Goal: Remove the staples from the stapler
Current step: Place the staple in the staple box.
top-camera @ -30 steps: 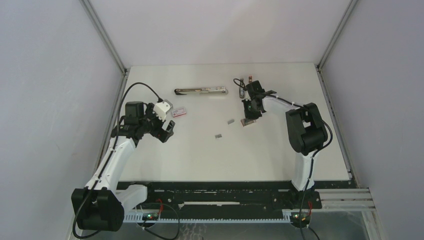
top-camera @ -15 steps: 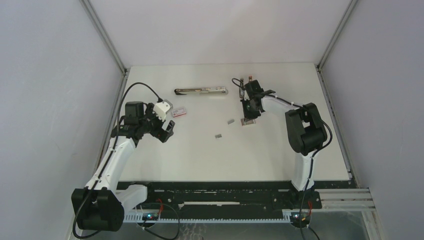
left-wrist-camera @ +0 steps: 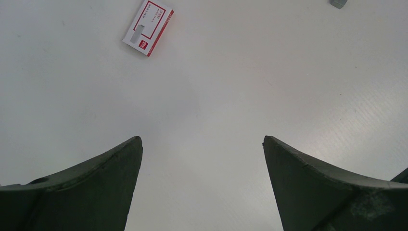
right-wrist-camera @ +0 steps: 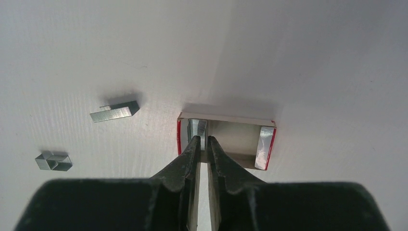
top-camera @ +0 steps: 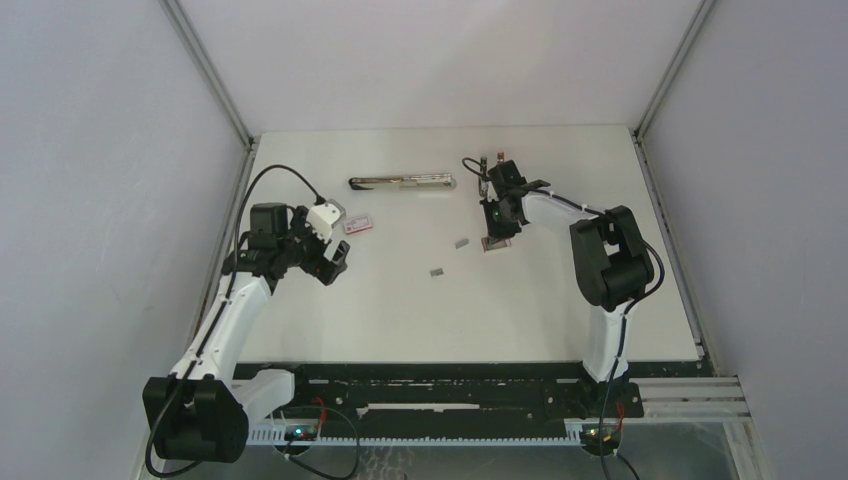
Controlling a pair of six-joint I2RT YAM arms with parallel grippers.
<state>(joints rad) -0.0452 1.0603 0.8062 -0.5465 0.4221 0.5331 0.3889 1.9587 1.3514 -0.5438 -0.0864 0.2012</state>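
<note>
White matte table (top-camera: 560, 300) is forming the floor of a booth w/ plain pale grey walls (top-camera: 450, 60) on three sides. Metal posts (top-camera: 205, 70) are running up the two far corners. Both arms are reaching in from the near edge.

Labelling: closed box (left-wrist-camera: 148, 27), white w/ a red border and a red tab at one end, is lying flat on the left part of the table. Its print is too small to read.

Containers: open tray (right-wrist-camera: 226, 118), cardboard w/ red side edges, is sitting right of centre. It is holding one silver strip, near its left end wall.

Task item: staples (right-wrist-camera: 114, 111) are lying loose on the table as two short grey strips left of the tray, apart from it & from each other. The second piece (right-wrist-camera: 54, 161) is lying further left. Stapler (top-camera: 402, 182), long & silver, is lying toward the far edge, well apart from them.

Right gripper (right-wrist-camera: 202, 140) is pointing down into the tray's left end, jaws nearly together w/ only a thin slit. Its tips are at the strip there, but it cannot be told whether they are pinching it. Left gripper (left-wrist-camera: 202, 144) is hovering over bare table near the closed box, jaws spread wide, holding nothing.
</note>
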